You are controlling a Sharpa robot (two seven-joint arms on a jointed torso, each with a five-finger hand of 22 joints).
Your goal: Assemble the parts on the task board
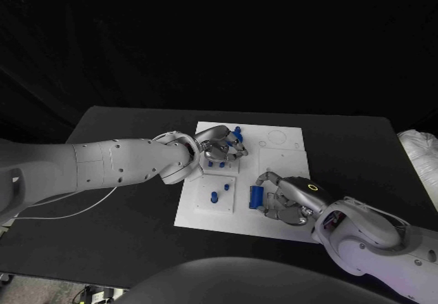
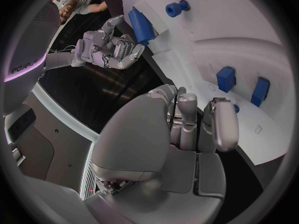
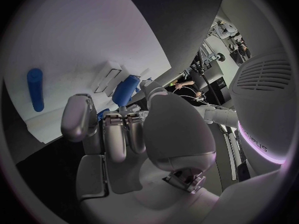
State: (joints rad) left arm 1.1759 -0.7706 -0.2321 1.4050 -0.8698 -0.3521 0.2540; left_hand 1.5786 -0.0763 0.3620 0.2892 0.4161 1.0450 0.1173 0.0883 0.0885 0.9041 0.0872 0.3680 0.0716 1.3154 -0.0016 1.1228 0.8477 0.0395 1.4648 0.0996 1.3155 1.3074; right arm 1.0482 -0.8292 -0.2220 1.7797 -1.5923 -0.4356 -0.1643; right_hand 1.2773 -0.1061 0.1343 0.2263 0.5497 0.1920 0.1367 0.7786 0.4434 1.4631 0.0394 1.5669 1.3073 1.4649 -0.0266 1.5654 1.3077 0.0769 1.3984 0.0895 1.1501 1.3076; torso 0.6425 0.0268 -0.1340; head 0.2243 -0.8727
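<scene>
The white task board (image 1: pixel 278 140) lies mid-table. My left hand (image 1: pixel 217 147) hovers over its far left part with fingers (image 2: pixel 187 119) curled in. A small blue part (image 1: pixel 237 133) stands just beyond the fingertips, and whether they hold it is hidden. Two blue blocks (image 2: pixel 226 78) (image 2: pixel 259 91) sit in the board just nearer than that hand. My right hand (image 1: pixel 285 200) is at the board's near right and grips a long blue part (image 1: pixel 257 197) between thumb and fingers. The same part (image 2: pixel 142 26) shows in the left wrist view, beside a blue spool (image 2: pixel 176 8).
Two small blue pegs (image 1: pixel 225 187) (image 1: pixel 215 197) stand in a raised square near the board's front left. Round recesses (image 1: pixel 276 137) mark the far right of the board. A white cable (image 1: pixel 87 206) trails on the black table at left, and a white bundle (image 1: pixel 421 155) lies at the right edge.
</scene>
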